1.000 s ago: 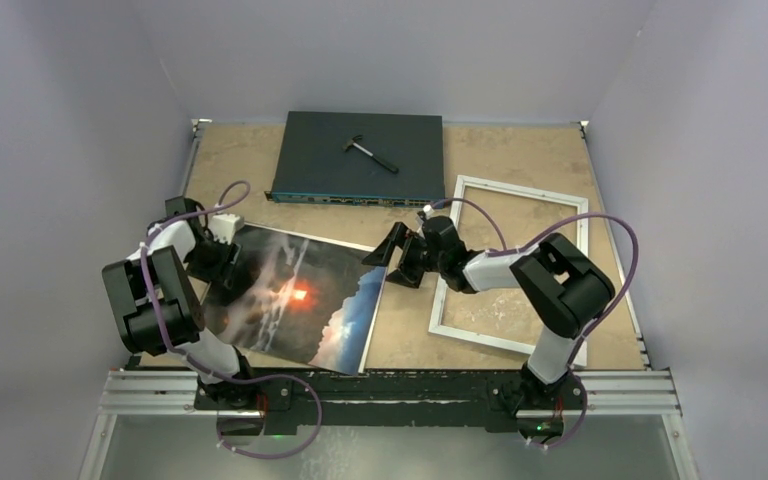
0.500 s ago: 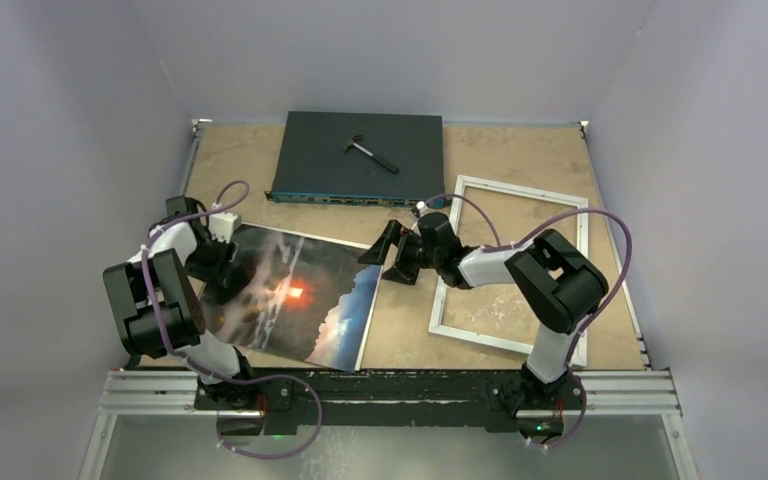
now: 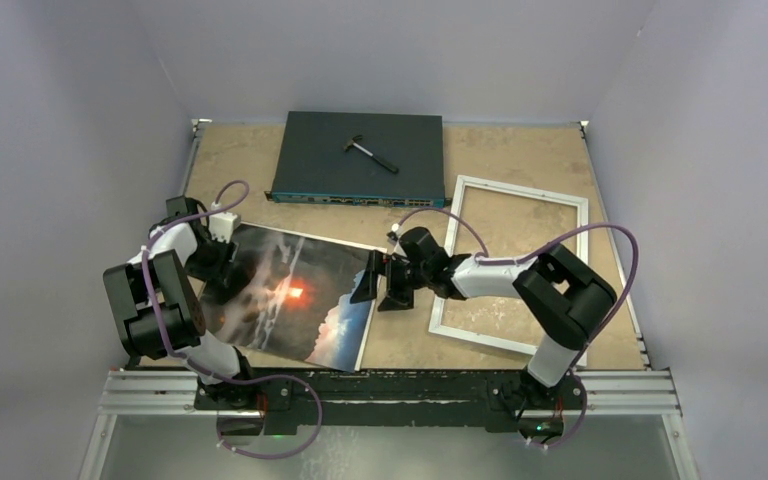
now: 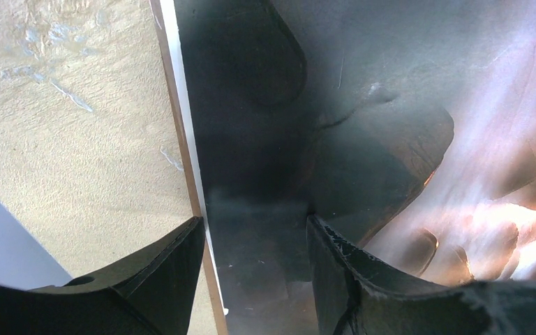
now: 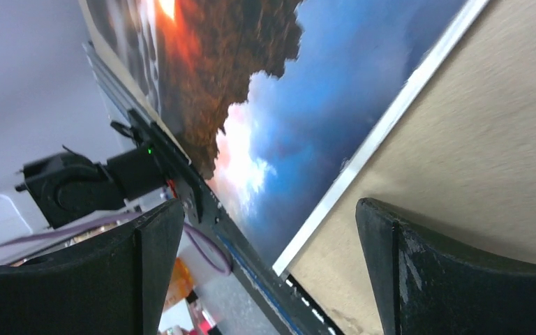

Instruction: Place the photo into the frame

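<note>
**Both grippers at opposite edges of the photo, frame waiting at 3 o'clock**

The right gripper [image 3: 378, 288] stands spread wide with nothing between its fingers. In its wrist view the photo's blue corner and white border sit in the open gap, and the fingers are not yet on the print. It faces 9 o'clock, right at the photo's 3 o'clock edge.

The left gripper [image 4: 255, 234] is about half open and straddles the opposite, 9 o'clock edge. One finger is over the bare table [image 3: 410, 340] and the other over the dark print. I see no clamp on the sheet, and I cannot tell whether the tips press on it.

The photo [image 3: 295, 295] lies face up on the table between the two grippers, turned slightly clockwise. Its blue side runs roughly 12 to 6.

The frame [image 3: 530, 225] lies flat at 3 o'clock from the photo, apart from it. Its long axis also runs roughly 12 to 6, so its near rail is close to parallel with the blue edge. The right forearm crosses that rail.

The coming move, as I judge it, depends on carrying the print toward 3 o'clock. The right arm is the nearer one to the frame, and the left arm straddles the far edge.
</note>
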Motion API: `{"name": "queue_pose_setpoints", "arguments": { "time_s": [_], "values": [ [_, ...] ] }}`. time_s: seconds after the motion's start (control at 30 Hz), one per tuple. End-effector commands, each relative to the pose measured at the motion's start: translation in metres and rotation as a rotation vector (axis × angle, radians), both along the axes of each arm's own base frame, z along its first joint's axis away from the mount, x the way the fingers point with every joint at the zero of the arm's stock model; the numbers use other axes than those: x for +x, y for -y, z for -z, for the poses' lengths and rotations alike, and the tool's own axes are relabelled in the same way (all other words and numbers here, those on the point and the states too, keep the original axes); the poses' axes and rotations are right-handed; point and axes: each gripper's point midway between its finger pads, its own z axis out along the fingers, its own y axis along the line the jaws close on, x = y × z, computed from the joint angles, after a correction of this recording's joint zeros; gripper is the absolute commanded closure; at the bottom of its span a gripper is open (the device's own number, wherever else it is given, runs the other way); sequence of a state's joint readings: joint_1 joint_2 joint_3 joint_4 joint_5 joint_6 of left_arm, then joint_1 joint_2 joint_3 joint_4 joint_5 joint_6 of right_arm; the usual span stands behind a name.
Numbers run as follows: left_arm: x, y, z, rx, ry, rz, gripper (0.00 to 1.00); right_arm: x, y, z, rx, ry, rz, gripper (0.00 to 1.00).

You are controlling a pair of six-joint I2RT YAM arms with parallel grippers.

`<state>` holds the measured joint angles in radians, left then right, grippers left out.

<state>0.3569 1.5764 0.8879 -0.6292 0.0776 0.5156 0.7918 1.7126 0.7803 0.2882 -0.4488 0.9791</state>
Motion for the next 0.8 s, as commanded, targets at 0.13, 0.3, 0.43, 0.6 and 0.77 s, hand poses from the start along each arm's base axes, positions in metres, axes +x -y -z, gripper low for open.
{"name": "queue_pose_setpoints", "arguments": {
  "time_s": [0.13,0.3,0.43,0.6,0.77],
  "values": [
    [-0.013,0.024,0.020,-0.089,-0.040,0.018,0.48,-0.036,0.005,0.029,-0.138,-0.138,-0.035,0.04],
    [-0.013,0.028,0.019,-0.108,-0.034,0.016,0.48,-0.034,-0.010,0.019,-0.052,-0.177,-0.024,0.04],
    [-0.014,0.032,0.019,-0.106,-0.033,0.030,0.48,-0.032,-0.023,-0.004,0.060,-0.176,-0.028,0.04],
    [-0.014,0.034,0.019,-0.104,-0.033,0.040,0.50,-0.026,-0.025,-0.022,0.089,-0.153,-0.011,0.04],
    [-0.012,0.033,0.018,-0.082,-0.029,0.048,0.50,-0.021,-0.019,-0.023,0.080,-0.151,0.011,0.05]
  ]
}}
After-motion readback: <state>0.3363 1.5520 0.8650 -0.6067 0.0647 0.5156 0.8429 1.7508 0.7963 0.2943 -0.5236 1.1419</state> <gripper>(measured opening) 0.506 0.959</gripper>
